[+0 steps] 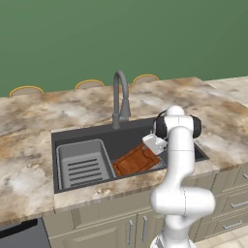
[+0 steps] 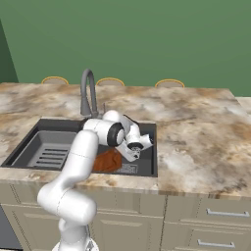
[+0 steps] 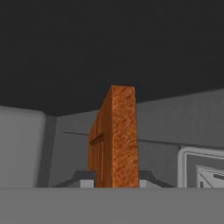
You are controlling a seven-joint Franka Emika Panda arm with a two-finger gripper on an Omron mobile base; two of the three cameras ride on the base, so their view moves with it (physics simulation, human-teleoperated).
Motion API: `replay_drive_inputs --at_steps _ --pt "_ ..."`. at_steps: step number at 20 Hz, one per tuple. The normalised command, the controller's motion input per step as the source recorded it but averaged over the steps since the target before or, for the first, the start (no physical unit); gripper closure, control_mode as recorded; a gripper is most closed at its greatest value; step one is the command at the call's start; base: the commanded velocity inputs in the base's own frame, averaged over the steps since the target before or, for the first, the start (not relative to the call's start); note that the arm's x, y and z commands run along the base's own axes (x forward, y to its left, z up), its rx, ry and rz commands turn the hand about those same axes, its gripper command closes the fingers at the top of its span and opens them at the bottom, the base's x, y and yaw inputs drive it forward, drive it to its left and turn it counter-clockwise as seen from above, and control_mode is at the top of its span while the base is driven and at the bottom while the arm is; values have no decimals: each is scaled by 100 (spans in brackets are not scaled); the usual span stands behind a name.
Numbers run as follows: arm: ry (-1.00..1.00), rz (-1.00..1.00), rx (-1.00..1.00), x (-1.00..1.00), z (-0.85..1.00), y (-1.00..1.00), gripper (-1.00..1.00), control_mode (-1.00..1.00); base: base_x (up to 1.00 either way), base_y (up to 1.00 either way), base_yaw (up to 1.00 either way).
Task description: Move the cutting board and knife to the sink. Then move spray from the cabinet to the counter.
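Left base view: the marbled counter (image 1: 38, 121) stretches beneath a green wall, its dark grey sink (image 1: 72, 137) holding a grey rack (image 1: 82, 164) at the left end and the reddish-brown cutting board (image 1: 136, 161) tilted on the basin floor at the right, below the grey faucet (image 1: 120, 97). Reaching down into the basin, the white arm's gripper (image 3: 114, 180) has its fingertips (image 3: 85, 180) standing on either side of the board's edge, though whether they press it cannot be told.
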Motion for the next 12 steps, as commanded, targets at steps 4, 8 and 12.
replay_drive_inputs --at_steps 4,8,12 --pt "0 0 -1 0 -1 0 -100 -100 0 0 0" --pt "0 0 -4 0 4 0 -100 -100 0 0 0" --pt "0 0 -12 0 15 -2 -100 -100 0 0 0"
